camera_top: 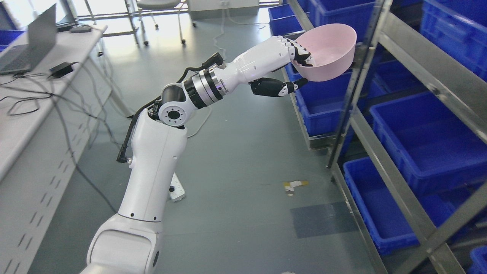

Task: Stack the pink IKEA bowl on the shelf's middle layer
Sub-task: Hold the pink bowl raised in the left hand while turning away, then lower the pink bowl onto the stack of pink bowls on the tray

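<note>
Left hand point(293, 66): you have it stretched out and up toward the shelf, the arm coming in from the lower left and bent at the elbow.
Fingers point(300, 53): curled over the near rim of the bowl, tips inside it; the thumb point(279, 88) is outside, against the bowl's side, so your grip is closed on the rim.
Bowl point(329, 51): pink, held in the air and tilted so its opening faces you; it is right beside the shelf's front upright point(359, 87), which passes just right of its edge. You cannot tell from here whether the two touch.
Shelf point(414, 57): metal frame on your right, its levels filled with blue bins point(426, 140); the bowl rests on none of them.
Right arm: you do not see it.
Table point(23, 125): on your left, white, carrying a laptop point(32, 43) and loose cables.
Floor point(243, 160): grey, with a power strip point(177, 188) by the arm and a small yellow scrap point(293, 185) near the shelf's foot.
</note>
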Controlling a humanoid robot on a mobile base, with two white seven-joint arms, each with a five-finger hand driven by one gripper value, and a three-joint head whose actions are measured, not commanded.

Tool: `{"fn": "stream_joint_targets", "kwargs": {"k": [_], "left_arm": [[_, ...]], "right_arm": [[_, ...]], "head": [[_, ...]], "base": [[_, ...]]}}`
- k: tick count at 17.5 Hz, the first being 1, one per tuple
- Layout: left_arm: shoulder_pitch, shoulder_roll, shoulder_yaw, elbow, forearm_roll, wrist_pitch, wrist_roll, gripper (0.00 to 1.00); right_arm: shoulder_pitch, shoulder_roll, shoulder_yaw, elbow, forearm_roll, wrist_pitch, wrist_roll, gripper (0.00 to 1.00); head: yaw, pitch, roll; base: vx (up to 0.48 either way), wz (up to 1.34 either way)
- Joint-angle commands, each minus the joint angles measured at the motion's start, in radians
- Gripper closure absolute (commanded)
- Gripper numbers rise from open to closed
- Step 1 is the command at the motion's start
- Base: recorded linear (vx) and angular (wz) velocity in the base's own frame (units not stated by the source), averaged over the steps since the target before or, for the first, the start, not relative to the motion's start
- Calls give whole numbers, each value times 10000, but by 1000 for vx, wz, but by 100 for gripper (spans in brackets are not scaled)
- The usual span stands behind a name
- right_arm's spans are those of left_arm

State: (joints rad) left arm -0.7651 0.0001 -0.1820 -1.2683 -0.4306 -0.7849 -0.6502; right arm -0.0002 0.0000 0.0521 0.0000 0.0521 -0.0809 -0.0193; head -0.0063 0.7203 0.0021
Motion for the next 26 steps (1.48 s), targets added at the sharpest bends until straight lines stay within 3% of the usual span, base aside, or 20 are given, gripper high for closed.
{"fn": "stream_joint_targets", "kwargs": {"k": [1,7,12,15,17,21,23,26], "left_arm": [[43,174,-312,12,103,-5,29,98],[-79,174,-420,-3,946,-5,29,98],[-844,174,178,89,779,-5,-94,98],[-1811,304,546,395,-1393,-5,-399,98],[-2195,581,456,640,-2363,-5,-1163,98],[-1998,873,439,672,-2796,-5,-3635,97],[-1997,950,591,717,-2811,-5,-3531,97],[-2440,905,762,1070,-2902,-5,-1940,98]], "right_arm": [[33,-175,0,-174,0,-4,9,0],[48,-175,0,-174,0,-4,9,0],[33,-175,0,-174,0,-4,9,0],[33,-175,0,-174,0,-4,9,0],[33,-175,0,-174,0,-4,9,0],[33,-175,0,-174,0,-4,9,0],[33,-175,0,-174,0,-4,9,0],[33,-175,0,-174,0,-4,9,0]], "head": [[0,0,0],[0,0,0],[0,0,0],[0,0,0],[0,0,0],[0,-1,0],[0,-2,0],[0,-2,0]], "base": [[95,-982],[95,-1552],[31,-1464],[-19,-1187],[-26,-887],[-9,-530],[1,-178],[9,50]]}}
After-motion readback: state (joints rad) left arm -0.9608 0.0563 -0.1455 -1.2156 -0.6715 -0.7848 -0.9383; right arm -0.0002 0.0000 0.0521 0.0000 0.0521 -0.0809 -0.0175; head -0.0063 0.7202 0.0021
